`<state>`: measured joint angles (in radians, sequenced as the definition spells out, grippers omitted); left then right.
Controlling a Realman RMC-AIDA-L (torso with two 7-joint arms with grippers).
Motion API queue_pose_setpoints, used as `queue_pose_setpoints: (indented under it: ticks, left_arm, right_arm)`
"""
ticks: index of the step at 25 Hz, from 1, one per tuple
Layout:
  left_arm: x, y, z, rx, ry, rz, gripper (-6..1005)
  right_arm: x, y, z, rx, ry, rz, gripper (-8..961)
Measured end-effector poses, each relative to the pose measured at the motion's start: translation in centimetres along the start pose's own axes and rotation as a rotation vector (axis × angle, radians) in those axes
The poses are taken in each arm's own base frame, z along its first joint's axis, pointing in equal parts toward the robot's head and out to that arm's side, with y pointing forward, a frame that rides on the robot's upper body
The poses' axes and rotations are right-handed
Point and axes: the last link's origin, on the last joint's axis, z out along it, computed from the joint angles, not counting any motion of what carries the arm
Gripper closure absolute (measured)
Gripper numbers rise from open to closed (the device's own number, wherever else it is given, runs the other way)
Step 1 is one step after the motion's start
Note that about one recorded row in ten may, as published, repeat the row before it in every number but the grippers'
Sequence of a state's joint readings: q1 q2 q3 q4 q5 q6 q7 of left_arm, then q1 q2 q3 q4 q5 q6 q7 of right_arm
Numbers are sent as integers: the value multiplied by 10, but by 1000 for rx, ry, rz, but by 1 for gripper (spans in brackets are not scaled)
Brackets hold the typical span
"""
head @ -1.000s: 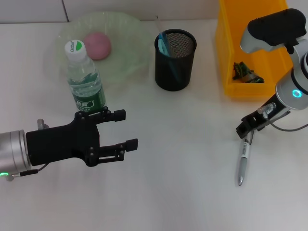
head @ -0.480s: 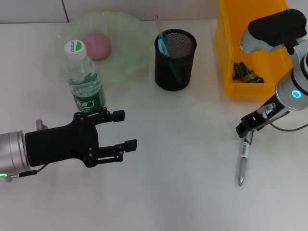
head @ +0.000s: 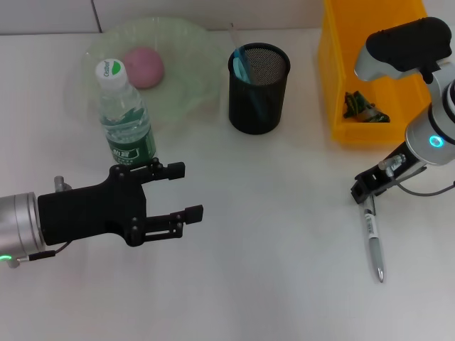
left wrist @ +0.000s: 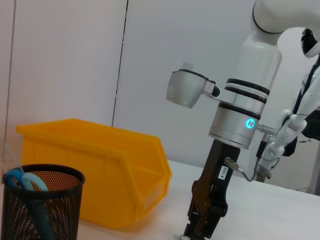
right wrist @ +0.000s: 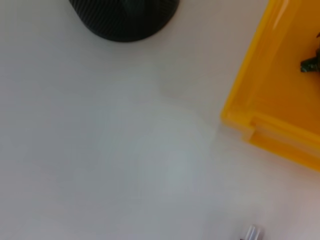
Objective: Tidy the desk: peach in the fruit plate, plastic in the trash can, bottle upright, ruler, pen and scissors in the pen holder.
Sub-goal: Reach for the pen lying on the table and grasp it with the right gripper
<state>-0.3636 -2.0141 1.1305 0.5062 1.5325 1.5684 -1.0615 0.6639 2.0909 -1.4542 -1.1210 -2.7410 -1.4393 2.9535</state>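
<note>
My right gripper (head: 365,190) is closing on the top end of the silver pen (head: 374,241), whose tip slants toward the table's front. In the left wrist view this gripper (left wrist: 201,226) points down at the table. The pen's end shows in the right wrist view (right wrist: 250,233). My left gripper (head: 186,190) is open and empty, just in front of the upright bottle (head: 126,117). The pink peach (head: 144,67) lies in the green plate (head: 192,85). Blue-handled scissors (head: 242,65) stand in the black mesh pen holder (head: 259,88). Crumpled plastic (head: 366,106) lies in the yellow bin (head: 341,78).
The pen holder (left wrist: 37,205) and yellow bin (left wrist: 100,165) also show in the left wrist view, and in the right wrist view the holder (right wrist: 125,15) and bin (right wrist: 280,100). White table lies between my two grippers.
The pen has swung about its top end: its tip moved from left of the gripper to the right and a little nearer the front. The left arm has not moved.
</note>
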Motion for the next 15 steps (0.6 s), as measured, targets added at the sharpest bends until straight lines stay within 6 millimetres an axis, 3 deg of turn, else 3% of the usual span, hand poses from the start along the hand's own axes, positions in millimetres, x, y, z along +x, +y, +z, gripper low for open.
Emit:
queue_pose_setpoints:
  ticks: [15]
  left_arm:
    - [-1,0,0,6,-3,-1,214]
  right_arm:
    - [-1,0,0,-8,-14,-10,680]
